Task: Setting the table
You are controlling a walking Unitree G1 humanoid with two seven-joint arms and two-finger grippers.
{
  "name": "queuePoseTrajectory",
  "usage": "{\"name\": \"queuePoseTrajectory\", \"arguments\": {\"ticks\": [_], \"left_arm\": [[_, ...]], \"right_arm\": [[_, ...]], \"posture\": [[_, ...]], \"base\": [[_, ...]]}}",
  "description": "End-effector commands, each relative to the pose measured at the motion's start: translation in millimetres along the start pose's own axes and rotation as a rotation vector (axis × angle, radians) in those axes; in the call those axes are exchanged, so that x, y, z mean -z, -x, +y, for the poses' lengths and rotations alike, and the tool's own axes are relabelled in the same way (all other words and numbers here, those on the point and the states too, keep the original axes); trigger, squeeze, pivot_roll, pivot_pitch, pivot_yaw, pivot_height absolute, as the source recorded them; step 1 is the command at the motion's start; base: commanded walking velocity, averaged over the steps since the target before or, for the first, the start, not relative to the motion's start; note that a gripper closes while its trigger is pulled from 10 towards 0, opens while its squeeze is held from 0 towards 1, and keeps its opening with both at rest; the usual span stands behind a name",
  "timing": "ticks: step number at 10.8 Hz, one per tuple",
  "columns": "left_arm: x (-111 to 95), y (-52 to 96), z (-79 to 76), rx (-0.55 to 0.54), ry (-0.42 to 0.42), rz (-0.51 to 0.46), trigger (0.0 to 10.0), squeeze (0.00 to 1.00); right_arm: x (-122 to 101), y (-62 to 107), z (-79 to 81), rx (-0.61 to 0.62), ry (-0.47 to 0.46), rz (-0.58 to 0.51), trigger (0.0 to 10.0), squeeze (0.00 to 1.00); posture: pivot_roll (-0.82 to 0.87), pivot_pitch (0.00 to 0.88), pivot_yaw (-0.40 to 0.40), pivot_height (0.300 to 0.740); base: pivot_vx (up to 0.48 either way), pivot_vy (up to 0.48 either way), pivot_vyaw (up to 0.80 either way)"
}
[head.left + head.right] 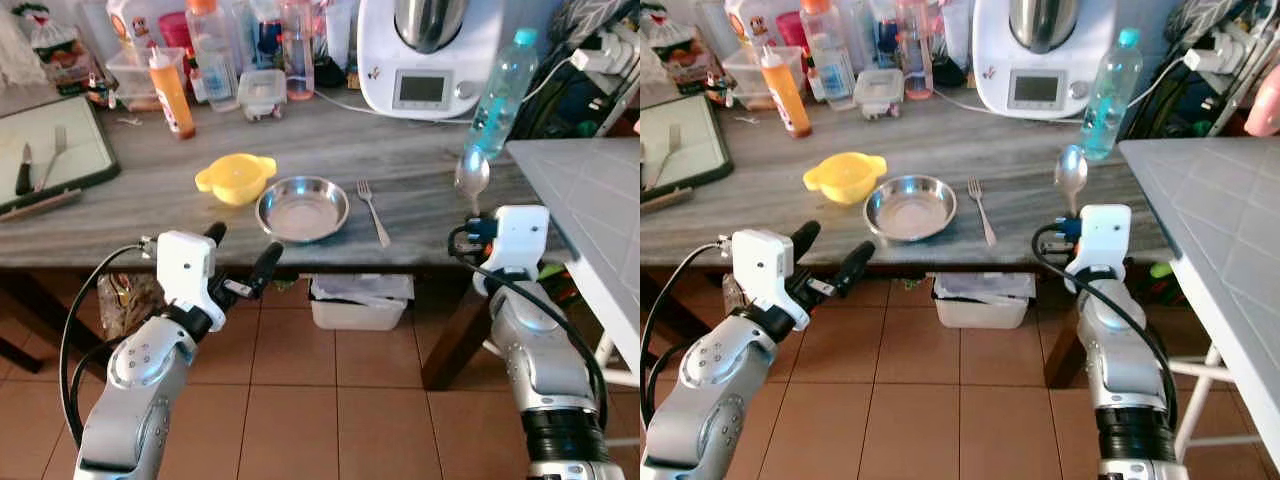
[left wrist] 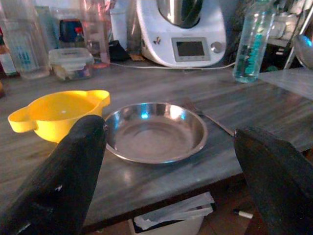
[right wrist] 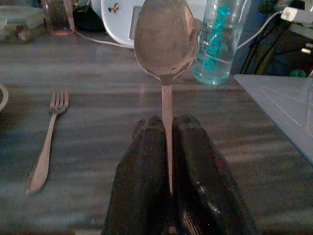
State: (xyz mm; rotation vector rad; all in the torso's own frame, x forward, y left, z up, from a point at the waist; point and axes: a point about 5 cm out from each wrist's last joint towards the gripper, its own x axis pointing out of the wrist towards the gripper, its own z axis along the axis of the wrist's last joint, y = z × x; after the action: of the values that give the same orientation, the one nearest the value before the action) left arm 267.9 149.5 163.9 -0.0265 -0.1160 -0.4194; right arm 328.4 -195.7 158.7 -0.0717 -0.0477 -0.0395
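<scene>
Silver metal spoon held bowl-up at the near edge of the grey wooden table, pinched by the handle in the clenched fingers of the right gripper.
Left gripper before the near edge, fingers spread and holding nothing; beyond on the table, round steel bowl, steel fork just to its right, yellow two-handled plastic bowl at its left.

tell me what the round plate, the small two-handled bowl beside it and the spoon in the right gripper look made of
Plate: likely stainless steel, shiny with bright reflections.
Yellow bowl: probably plastic, opaque, uniform colour, soft sheen.
Spoon, clamped in the right gripper: metal, duller and smudged.
</scene>
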Motion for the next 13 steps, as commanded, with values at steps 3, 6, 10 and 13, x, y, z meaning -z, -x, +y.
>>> {"name": "queuePoseTrajectory", "arguments": {"ticks": [3,6,10,13], "left_arm": [[2.1,1.0,0.7,0.008,-0.004,0.009,10.0,0.00],[3.0,0.2,0.1,0.014,-0.005,0.015,10.0,0.00],[5.2,1.1,-0.5,0.016,-0.010,0.026,10.0,0.00],[7.0,2.3,0.5,0.011,-0.008,0.038,10.0,0.00]], "right_arm": [[-2.4,2.5,-1.8,0.005,-0.003,0.008,10.0,0.00],[-3.1,1.9,-0.5,0.006,-0.004,0.012,10.0,0.00],[-3.0,0.9,-0.2,0.002,-0.001,0.016,10.0,0.00],[-0.4,2.7,4.4,-0.014,-0.003,0.030,10.0,0.00]], "posture": [[0.03,0.075,0.051,0.740],[0.03,0.074,0.054,0.740],[0.03,0.073,0.052,0.740],[0.03,0.073,0.052,0.740]], "base": [[0.347,0.000,0.00],[0.342,0.000,0.00],[0.338,0.000,0.00],[0.316,0.000,0.00]]}}
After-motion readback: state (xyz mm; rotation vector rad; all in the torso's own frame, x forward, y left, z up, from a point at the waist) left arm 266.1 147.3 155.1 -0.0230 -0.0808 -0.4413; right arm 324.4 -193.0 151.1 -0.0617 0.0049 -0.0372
